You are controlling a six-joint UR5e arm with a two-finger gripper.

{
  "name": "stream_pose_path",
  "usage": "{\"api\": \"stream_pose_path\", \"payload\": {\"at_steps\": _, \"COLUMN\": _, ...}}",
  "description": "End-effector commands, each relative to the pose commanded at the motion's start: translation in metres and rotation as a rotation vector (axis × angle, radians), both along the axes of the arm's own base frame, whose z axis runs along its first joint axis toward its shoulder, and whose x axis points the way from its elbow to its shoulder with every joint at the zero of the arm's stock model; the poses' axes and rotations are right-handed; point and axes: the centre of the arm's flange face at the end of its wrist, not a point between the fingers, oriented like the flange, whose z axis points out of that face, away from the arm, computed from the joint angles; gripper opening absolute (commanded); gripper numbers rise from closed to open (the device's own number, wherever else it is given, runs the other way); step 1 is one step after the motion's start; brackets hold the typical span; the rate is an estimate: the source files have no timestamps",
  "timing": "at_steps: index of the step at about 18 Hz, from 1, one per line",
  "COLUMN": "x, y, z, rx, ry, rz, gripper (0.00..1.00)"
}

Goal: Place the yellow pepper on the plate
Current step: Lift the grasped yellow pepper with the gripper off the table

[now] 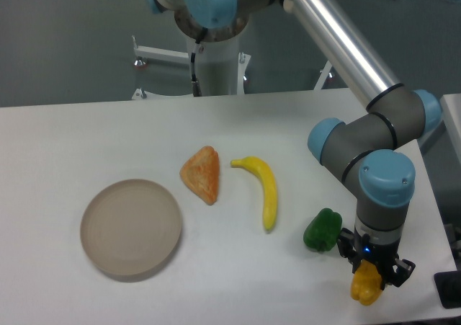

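Jaws look clamped on the yellow pepper [365,285]: the gripper [372,269] points straight down at the near right corner of the table [238,282], dark fingers either side of the pepper's top. You can't see pad contact itself, so treat the hold as likely, not confirmed. Also can't tell whether the pepper rests on the table or hangs above it; no clear shadow gap.

Step in hand, as I read it: grasp made, with the lift either still to come or already done. The plate [130,228] sits bare at the near left, well apart from the gripper, about half the table width away.

Next move calls for: clear height first, if it isn't there already, then a traverse left to the plate. The green pepper [322,230] is just beside the gripper on its left, so you need height before you go sideways. The banana [264,188] and the orange wedge [202,174] lie between, slightly farther back; a path along the near edge stays clear of both.

Hard to make out: the pepper's stem is hidden under the fingers, the fingertips blur into the wrist housing, and the upper arm runs out of view at the top.
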Motion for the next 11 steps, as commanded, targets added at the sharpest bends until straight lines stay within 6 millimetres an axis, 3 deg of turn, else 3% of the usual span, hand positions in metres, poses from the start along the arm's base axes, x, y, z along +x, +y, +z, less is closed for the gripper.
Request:
{"api": "stream_pose_path", "payload": {"at_steps": 4, "x": 0.003, "y": 0.001, "z": 0.001, "rx": -0.001, "ry": -0.004, "rz": 0.003, "gripper": 0.51}}
{"api": "stream_pose_path", "payload": {"at_steps": 6, "x": 0.027, "y": 0.014, "z": 0.006, "rx": -0.001, "ry": -0.001, "rz": -0.019, "gripper": 0.51}}
{"api": "stream_pose_path", "payload": {"at_steps": 9, "x": 0.044, "y": 0.006, "z": 0.022, "rx": 0.006, "ry": -0.024, "rz": 0.024, "gripper": 0.52}}
{"api": "stream_pose_path", "payload": {"at_steps": 11, "x": 0.061, "y": -0.010, "z": 0.043, "rx": -0.005, "ry": -0.046, "rz": 0.049, "gripper": 0.52}}
